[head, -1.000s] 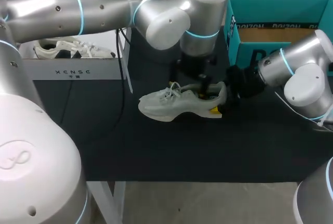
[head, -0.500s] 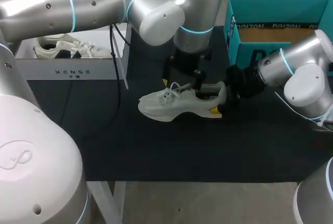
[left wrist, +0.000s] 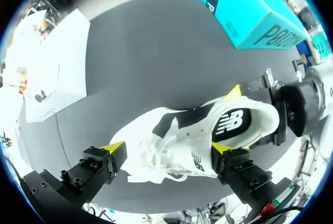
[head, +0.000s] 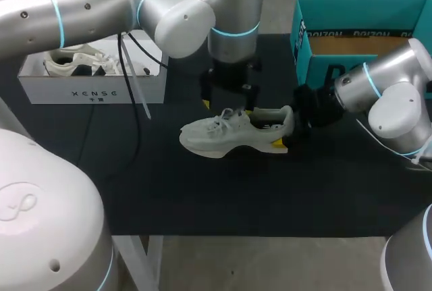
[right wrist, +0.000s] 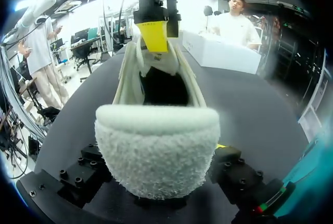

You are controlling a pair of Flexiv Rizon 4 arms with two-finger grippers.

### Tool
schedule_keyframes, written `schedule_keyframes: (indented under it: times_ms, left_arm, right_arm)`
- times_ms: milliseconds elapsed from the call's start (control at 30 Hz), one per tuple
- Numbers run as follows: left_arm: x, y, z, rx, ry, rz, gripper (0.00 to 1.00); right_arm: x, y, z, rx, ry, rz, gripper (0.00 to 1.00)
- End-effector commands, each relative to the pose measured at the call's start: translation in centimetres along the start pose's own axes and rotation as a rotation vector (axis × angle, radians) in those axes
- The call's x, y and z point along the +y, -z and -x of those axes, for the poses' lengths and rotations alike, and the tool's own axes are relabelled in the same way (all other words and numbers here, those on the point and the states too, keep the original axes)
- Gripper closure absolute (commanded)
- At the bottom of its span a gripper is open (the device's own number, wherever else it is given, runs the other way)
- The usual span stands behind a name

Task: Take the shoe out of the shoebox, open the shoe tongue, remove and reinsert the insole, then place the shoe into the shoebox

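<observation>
The white shoe (left wrist: 171,141) lies on the dark worktop (left wrist: 145,52), its toe pointing left and its heel pointing right. The black insole (left wrist: 231,122) shows inside its opening. The left end effector (left wrist: 165,154) has its yellow-tipped fingers (left wrist: 112,148) spread wide, one on each side of the laced forepart; whether they touch it cannot be told. At the heel, the right end effector (left wrist: 250,119) grips the shoe from both sides. The teal shoebox (left wrist: 250,11) stands well beyond the shoe, and a white box (left wrist: 62,63) sits off to the other side.
</observation>
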State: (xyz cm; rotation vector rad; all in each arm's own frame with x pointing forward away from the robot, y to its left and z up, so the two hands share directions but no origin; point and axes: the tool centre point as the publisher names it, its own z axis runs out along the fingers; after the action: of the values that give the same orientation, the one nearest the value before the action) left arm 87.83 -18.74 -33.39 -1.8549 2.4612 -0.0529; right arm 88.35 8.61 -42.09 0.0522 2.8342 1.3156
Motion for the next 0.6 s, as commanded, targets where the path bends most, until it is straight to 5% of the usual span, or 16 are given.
schedule_keyframes:
  times_ms: [33, 67, 600]
  left_arm:
    - [0.2, 0.1, -0.2, 0.011, -0.006, -0.001, 0.8]
    - [0.2, 0.1, -0.3, 0.013, -0.009, 0.001, 1.0]
    - [0.5, 0.3, -1.6, 0.188, -0.014, 0.028, 1.0]
  right_arm:
    - [0.0, -0.2, 0.0, -0.002, 0.001, 0.0, 1.0]
    - [0.0, -0.2, 0.0, -0.002, 0.001, 0.0, 1.0]
    - [0.0, -0.2, 0.0, -0.002, 0.001, 0.0, 1.0]
